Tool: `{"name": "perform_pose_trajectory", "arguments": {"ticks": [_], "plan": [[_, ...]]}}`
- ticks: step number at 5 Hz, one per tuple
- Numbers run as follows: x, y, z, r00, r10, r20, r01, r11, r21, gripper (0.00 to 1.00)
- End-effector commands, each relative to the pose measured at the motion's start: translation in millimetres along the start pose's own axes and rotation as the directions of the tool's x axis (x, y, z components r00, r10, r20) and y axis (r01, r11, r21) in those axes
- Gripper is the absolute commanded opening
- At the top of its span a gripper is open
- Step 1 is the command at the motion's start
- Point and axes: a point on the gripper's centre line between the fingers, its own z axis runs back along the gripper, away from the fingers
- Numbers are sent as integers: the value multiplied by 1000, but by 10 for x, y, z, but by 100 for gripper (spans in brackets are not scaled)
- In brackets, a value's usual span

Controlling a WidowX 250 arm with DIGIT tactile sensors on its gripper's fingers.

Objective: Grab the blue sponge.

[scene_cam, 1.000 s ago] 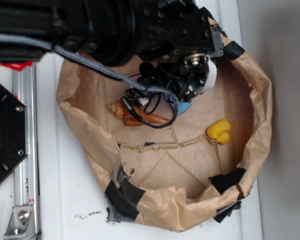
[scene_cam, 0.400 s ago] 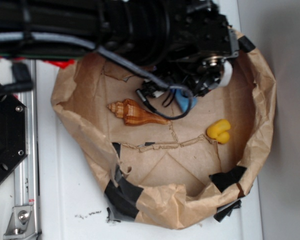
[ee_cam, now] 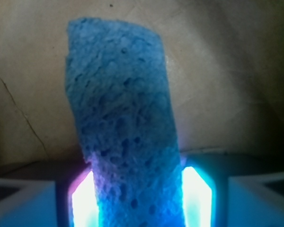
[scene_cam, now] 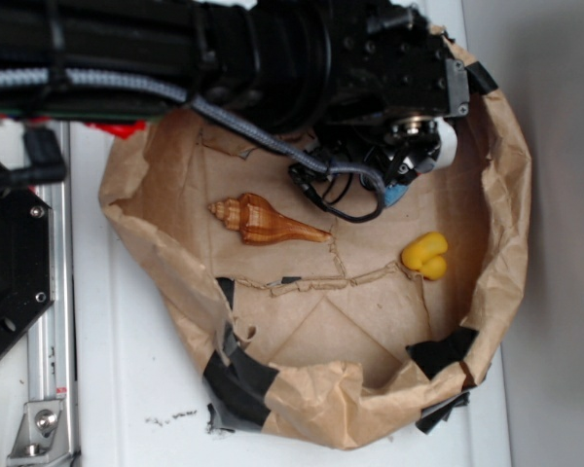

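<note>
Blue sponge [ee_cam: 125, 137] seen clamped between glowing fingers [ee_cam: 196, 196] of gripper [ee_cam: 137, 203] at bottom centre of wrist view. Grab judged done. Exterior view: only blue sliver [scene_cam: 397, 195] glimpsed upper right, probably lifted.

Bright blue, pitted sponge [ee_cam: 125, 127]; yellow duck [scene_cam: 425, 255]; brown-striped seashell [scene_cam: 265, 221]; tan paper bag [scene_cam: 511, 195], seemingly black-taped.

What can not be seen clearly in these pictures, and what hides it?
- Exterior view: most of the blue sponge, hidden under the arm and cables.
- Exterior view: the pincer itself, covered by the wrist body.
- Wrist view: the blue sponge's lower end, cut off by the bottom edge.
</note>
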Motion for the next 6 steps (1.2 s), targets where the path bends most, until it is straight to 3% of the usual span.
{"name": "perform_pose_trajectory", "arguments": {"ticks": [1,2,3,4,5,6], "plan": [[34,-194,132,1000,-4,11,4,1000,-2,0],[138,-287,658,977,163,138,-166,986,14,0],[357,-446,1207,879,396,266,-419,907,35,0],[439,-528,1644,764,598,244,-629,775,69,0],[412,-488,1636,609,788,94,-791,612,-4,0],[290,-397,1483,397,918,26,-916,397,-51,0]]}}
